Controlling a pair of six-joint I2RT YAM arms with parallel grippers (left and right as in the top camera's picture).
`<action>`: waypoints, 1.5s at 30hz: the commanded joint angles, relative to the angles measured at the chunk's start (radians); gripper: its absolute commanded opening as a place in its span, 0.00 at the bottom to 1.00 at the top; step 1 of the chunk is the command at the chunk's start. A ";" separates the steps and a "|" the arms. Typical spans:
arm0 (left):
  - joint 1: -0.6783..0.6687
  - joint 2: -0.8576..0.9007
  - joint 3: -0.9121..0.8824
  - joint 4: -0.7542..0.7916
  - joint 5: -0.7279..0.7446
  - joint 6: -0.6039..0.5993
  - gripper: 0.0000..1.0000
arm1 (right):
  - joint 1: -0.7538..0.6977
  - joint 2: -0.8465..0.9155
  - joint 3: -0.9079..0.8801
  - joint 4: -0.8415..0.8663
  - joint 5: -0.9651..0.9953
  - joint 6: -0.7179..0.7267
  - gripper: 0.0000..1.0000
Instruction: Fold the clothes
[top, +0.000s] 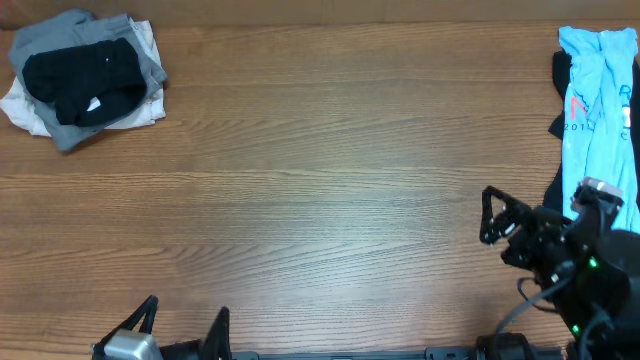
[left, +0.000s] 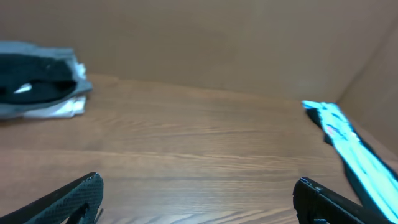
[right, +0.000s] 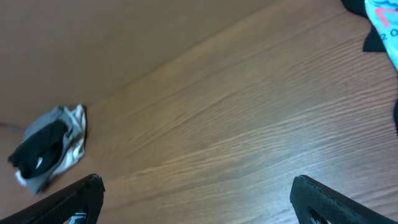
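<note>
with left gripper (left: 198, 183) and right gripper (right: 196, 183) spread and empty, pinch light-blue shirt (top: 595, 90) by one edge, drag to table (top: 320, 180) centre.

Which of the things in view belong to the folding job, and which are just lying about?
Belong to the job:
the pile of black, grey and white pieces at the far left
the light-blue shirt with red print at the right edge
the black garment showing from under it

Just there:
the wooden table
the plain wall behind it
</note>
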 joint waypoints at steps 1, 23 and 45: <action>-0.005 -0.006 -0.037 0.011 -0.083 -0.015 1.00 | 0.002 0.023 -0.045 0.056 0.029 0.032 1.00; -0.005 -0.006 -0.056 -0.372 -0.092 -0.015 1.00 | 0.002 0.217 -0.037 0.203 0.092 0.033 1.00; -0.005 -0.006 -0.056 -0.449 -0.091 -0.015 1.00 | 0.002 0.235 -0.034 0.246 -0.025 -0.053 1.00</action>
